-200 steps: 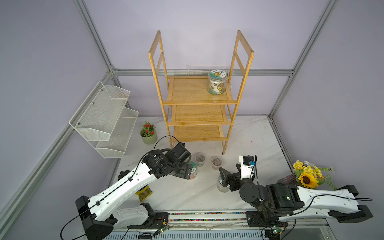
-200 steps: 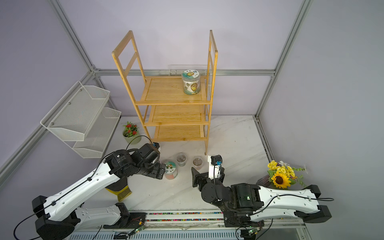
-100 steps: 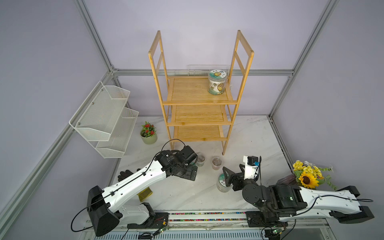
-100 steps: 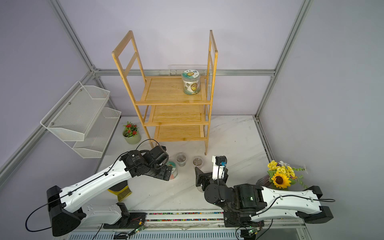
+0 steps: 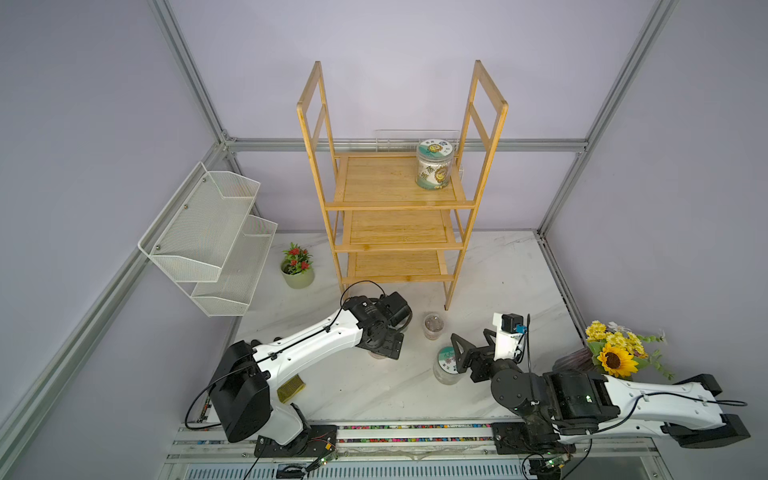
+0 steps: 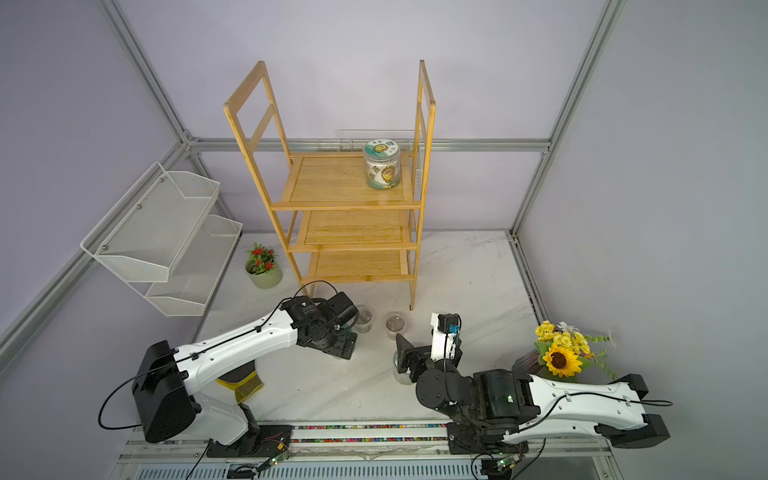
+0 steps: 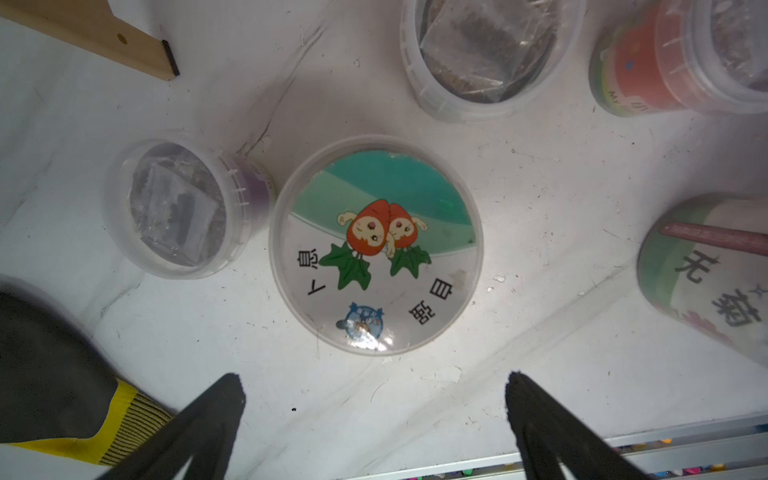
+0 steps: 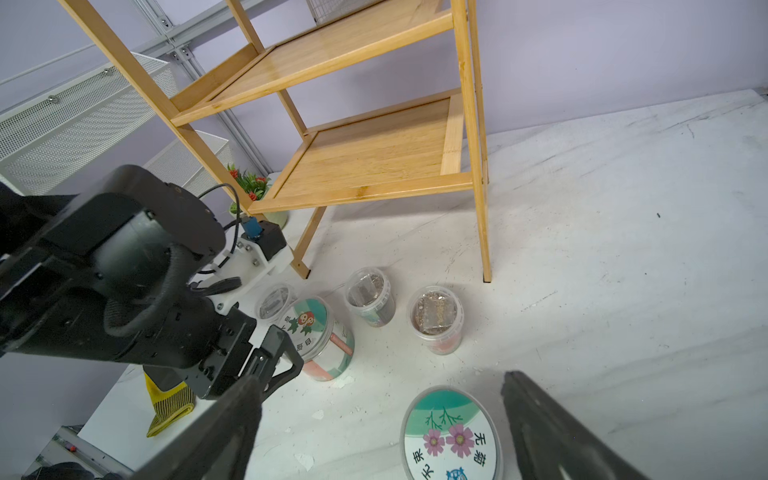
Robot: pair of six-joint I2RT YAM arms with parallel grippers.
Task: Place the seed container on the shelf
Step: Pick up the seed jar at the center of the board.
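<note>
The right gripper (image 8: 381, 383) is wide open and holds nothing; the flower jar (image 8: 451, 436) stands on the table (image 5: 498, 270) just by its fingers. The left gripper (image 7: 374, 384) is wide open too, above the strawberry jar (image 7: 376, 245). Farther back, the shelf (image 5: 374, 183) has one tall jar (image 5: 434, 164) on its top level.

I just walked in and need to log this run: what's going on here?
Two robot arms are working among seed jars on a white table. The left gripper hovers open above a strawberry-lidded jar, and the right gripper stands open at a flower-lidded jar; neither jar is gripped. A third jar already stands on the top tier of the wooden shelf.
</note>
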